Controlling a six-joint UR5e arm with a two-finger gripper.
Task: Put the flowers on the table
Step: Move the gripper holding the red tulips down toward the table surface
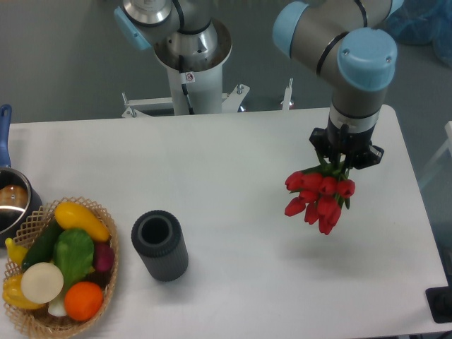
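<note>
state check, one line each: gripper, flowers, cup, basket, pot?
gripper: jaws shut on the flowers, above the table
flowers: held by the stems, buds hanging down, off the table, shadow below
dark cylinder cup: upright, open top, looks empty
wicker basket: full of vegetables, at the left front edge
pot: at the left edge, partly cut off, contents unclear

table (pixel 233 233): smooth matt white
flowers (pixel 320 196): glossy red buds, plastic look
basket (pixel 106 296): rough woven wicker
cylinder (pixel 161 247): matt dark grey
pot (pixel 10 201): shiny metal
</note>
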